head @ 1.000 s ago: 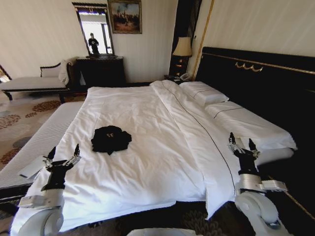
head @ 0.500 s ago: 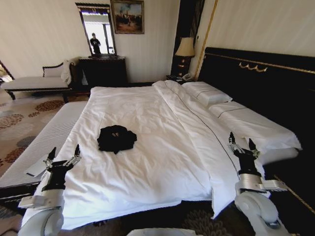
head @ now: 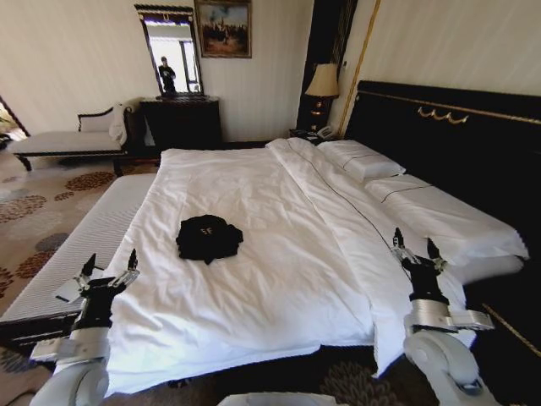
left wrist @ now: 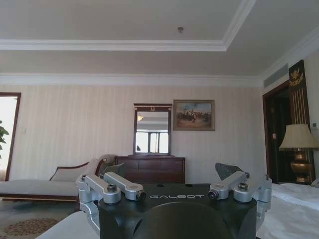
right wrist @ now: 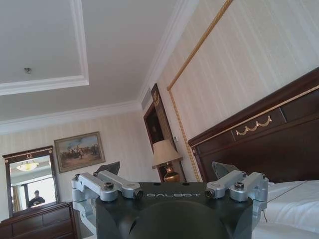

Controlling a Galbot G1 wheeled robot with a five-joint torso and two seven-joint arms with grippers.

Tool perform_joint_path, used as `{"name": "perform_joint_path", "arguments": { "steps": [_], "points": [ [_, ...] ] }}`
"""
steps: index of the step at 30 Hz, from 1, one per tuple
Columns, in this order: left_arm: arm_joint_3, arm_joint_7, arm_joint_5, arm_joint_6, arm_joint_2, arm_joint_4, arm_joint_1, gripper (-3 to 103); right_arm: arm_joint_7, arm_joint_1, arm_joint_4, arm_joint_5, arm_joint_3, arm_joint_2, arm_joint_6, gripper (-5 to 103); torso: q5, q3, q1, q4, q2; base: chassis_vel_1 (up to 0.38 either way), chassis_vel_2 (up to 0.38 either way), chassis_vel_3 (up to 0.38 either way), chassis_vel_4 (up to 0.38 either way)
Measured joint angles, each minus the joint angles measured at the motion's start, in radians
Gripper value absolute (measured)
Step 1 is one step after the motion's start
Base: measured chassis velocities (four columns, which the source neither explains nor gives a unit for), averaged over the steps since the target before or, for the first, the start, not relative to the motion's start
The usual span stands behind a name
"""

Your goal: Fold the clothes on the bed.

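A: Eyes on the black T-shirt (head: 209,238). It's bunched in a crumpled heap on the white duvet, left of the bed's (head: 279,279) middle and toward the foot, nothing touching it.

B: And both arms are well short of it. Left tool (head: 108,272) is raised over the near left corner with its fingers spread and empty; right tool (head: 416,250) is up by the right edge, also wide open, gripping nothing.

A: What could go wrong from here?

B: I'd say the reach. The shirt lies well in from the edge, so a stretch could fall short. A pinch could also gather duvet along with the soft fabric and drag the bedding.

A: Any containers?

B: None that I can see, just pillows (head: 366,161) by the headboard (head: 448,144).
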Motion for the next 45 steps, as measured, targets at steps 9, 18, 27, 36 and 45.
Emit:
{"name": "perform_joint_path", "arguments": {
  "steps": [9,18,27,36,45],
  "points": [
    [-0.002,0.0,0.003,-0.018,-0.001,-0.004,0.009,100,0.0,-0.005,0.003,-0.003,0.001,0.007,0.003,100,-0.0002,0.0,0.0,0.0004,0.0,0.108,0.105,-0.024,-0.021],
    [-0.007,0.001,-0.001,-0.021,0.007,-0.011,0.014,100,0.0,-0.003,0.003,-0.007,0.001,0.012,0.004,100,0.0,0.0,0.0,0.0,0.0,0.036,0.04,-0.041,-0.044],
    [-0.01,0.002,-0.003,-0.021,0.015,-0.009,0.012,100,0.0,-0.003,0.002,-0.011,-0.001,0.017,0.004,100,0.0,0.0,0.0,0.0,0.0,0.0,0.0,0.0,0.0],
    [-0.01,0.003,-0.003,-0.022,0.017,-0.003,0.007,100,0.004,0.0,0.0,-0.014,-0.001,0.027,0.004,100,0.0003,0.0,0.0,0.0001,0.0,0.029,0.021,-0.025,-0.02],
    [-0.005,0.003,-0.002,-0.023,0.018,0.008,0.001,100,0.006,0.0,-0.004,-0.025,-0.004,0.036,0.004,100,-0.0001,0.0,0.0,0.0002,0.0,0.016,0.021,-0.027,-0.019]
  ]
}}
